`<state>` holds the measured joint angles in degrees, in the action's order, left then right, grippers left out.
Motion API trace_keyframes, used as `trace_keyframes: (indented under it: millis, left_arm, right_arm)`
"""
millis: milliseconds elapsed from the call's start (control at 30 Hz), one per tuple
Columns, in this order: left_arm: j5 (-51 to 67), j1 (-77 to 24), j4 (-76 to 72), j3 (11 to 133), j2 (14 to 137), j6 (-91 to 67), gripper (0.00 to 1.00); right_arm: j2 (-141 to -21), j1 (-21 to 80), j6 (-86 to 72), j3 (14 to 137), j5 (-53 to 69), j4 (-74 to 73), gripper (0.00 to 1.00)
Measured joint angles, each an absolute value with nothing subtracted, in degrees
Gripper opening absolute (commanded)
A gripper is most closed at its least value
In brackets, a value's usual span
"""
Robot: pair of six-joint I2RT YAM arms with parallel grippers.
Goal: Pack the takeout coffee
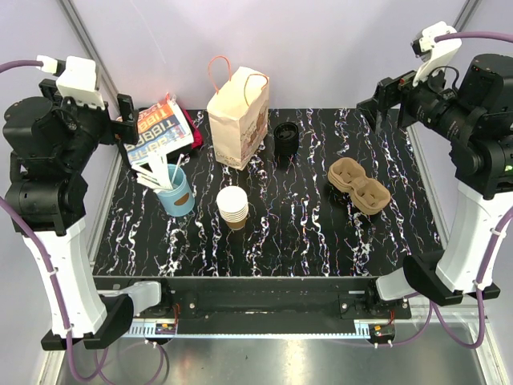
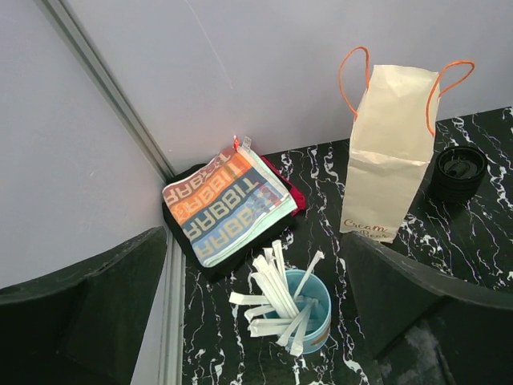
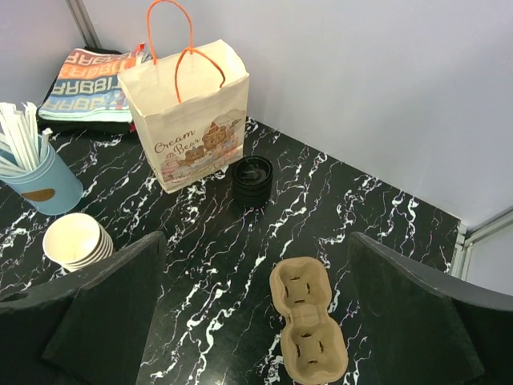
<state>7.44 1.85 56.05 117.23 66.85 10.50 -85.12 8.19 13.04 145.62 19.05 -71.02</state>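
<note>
Standing creased paper bag (image 1: 238, 116), moulded pulp tray (image 1: 358, 186)

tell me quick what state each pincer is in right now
left pincer: open, holding nothing
right pincer: open, holding nothing
</note>
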Motion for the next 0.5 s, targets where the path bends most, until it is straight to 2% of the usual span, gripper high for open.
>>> trace_keyframes:
  millis: [167,500]
  left_arm:
    - [9.4,1.8,56.0,115.2,66.5,11.2,0.99]
    - [16.8,1.8,56.1,106.0,66.5,15.7,0.99]
  right_arm:
    - [-84.3,8.2,14.3,142.4,20.8,-71.0,1.00]
    - [-83.5,8.2,15.5,128.2,24.0,-68.1,1.00]
